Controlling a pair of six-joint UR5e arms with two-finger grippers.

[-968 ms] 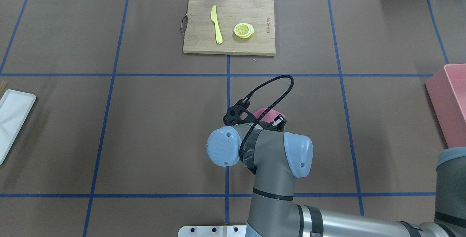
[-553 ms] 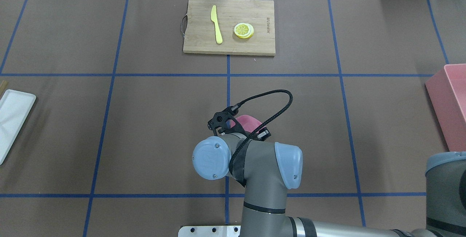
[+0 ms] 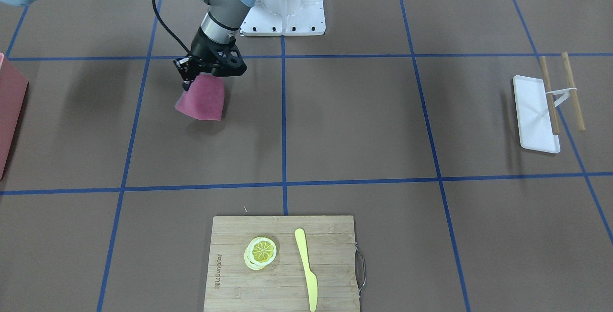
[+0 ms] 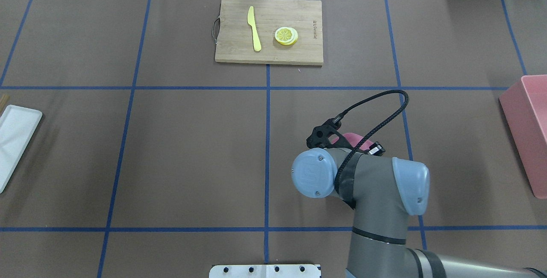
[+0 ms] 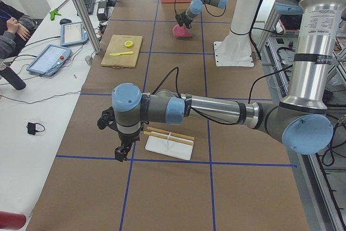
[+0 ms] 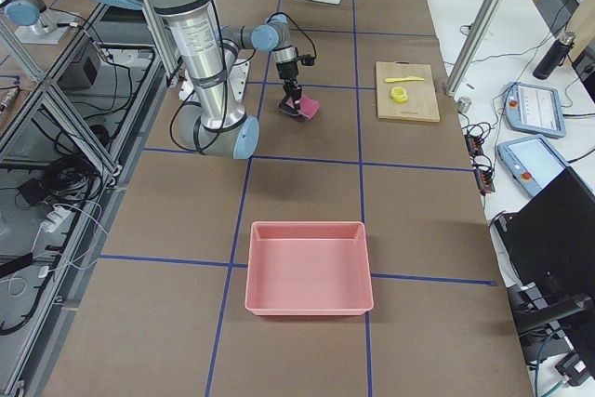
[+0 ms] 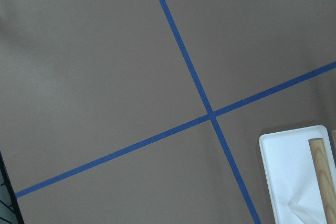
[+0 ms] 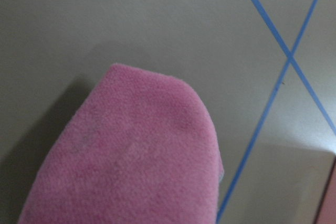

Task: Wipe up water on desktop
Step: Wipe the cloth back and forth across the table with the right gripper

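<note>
The desktop [image 4: 171, 141] is a brown surface with a blue tape grid; I see no water on it. My right gripper [image 3: 200, 73] is shut on a pink cloth [image 3: 202, 98], which hangs from it with its lower edge just above the desktop, right of the centre tape line. In the overhead view the wrist hides the gripper and only the edge of the cloth [image 4: 354, 139] shows. The cloth [image 8: 136, 156] fills the lower left of the right wrist view. My left gripper [image 5: 123, 152] hangs over the desktop beside the white tray [image 5: 168, 147]; I cannot tell whether it is open or shut.
A bamboo cutting board [image 4: 269, 30] with a yellow knife [image 4: 254, 34] and lemon slices [image 4: 286, 36] lies at the far middle. A pink bin [image 4: 527, 120] stands at the right edge. The white tray [image 4: 15, 141] carries wooden sticks [image 3: 548, 96].
My right arm swept the pink cloth to the left across the centre tape line, then back to the right, further right than a second ago.
</note>
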